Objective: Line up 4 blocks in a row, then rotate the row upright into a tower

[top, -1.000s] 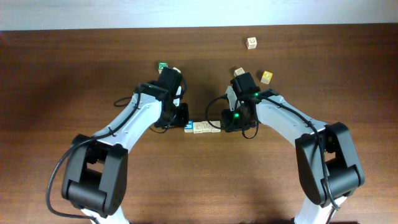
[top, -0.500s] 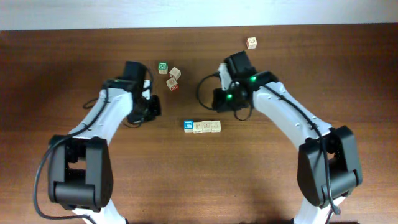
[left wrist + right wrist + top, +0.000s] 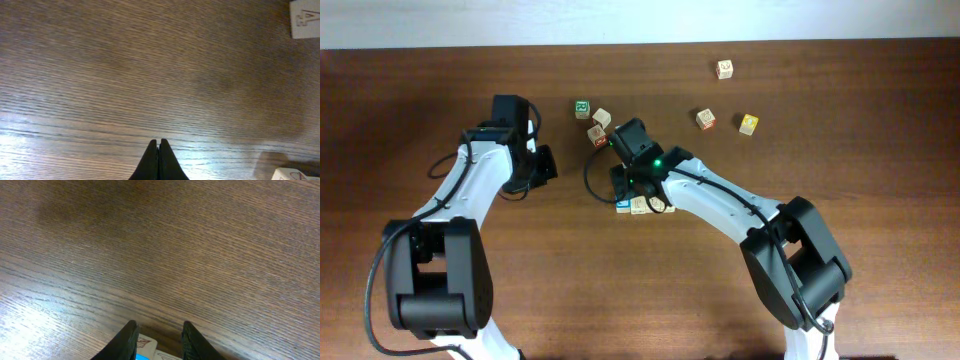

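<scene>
**A:** Wooden cubes first: where do they sit against your right end effector (image 3: 159,326)?

**B:** The row of blocks (image 3: 642,206) lies directly beneath it on the surface (image 3: 840,250). In the wrist view the blue-faced block (image 3: 143,356) and a pale block (image 3: 148,343) show low down between its fingers. Your fingers stand apart there, and nothing looks pinched yet.

**A:** And the other arm?

**B:** Your left end effector (image 3: 159,145) is closed, tip against tip, with nothing in it. It is well off to the side of the row. Only bare wood lies ahead of it, and a printed cube (image 3: 306,19) sits far out past its tips to one side.

**A:** So what makes this step go well?

**B:** I read it as settling onto the end block so you can turn it. The blocks in the row touch one another, so the likely risk is closing on two at once or nudging the neighbour askew. Centre the gap on the blue-faced block alone, with one finger on each opposite face. Come straight down and close gently. I'd lift it just clear of the surface before you rotate, so its corners don't drag along the pale block beside it. Then set it back in line. Leave the left arm where it is, since it isn't in the way.
</scene>
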You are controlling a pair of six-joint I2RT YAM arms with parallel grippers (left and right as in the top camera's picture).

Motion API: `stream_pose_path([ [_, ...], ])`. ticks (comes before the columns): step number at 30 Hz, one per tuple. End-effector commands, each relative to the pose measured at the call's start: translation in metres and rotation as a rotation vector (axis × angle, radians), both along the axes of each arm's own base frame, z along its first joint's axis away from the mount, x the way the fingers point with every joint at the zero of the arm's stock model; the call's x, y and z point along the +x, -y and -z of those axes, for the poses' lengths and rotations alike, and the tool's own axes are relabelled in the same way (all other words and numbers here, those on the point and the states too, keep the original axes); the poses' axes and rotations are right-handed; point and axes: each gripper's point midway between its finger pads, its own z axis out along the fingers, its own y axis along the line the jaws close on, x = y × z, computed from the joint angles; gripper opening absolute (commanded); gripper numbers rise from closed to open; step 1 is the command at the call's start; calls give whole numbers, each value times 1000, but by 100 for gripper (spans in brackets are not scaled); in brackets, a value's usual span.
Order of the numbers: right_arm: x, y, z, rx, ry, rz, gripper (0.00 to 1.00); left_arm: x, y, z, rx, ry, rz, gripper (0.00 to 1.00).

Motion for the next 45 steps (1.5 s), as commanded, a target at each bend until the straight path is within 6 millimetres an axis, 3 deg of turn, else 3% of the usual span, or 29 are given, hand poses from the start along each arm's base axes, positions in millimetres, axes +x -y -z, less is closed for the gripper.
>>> stream_pose_path([
  [1,7,3,4,-32,20,28,30,-4,-4,6,16,-21,1,0],
  [39,-20,-12,16,-27,-62,-30,29,-12,-4,8,16,-54,1,0],
  [42,-11,-13,11,-32,-18,-38,30,-12,-4,8,16,-54,1,0],
  [45,-4,-23,-9,-26,17,-102,30,-11,-4,8,17,-50,1,0],
])
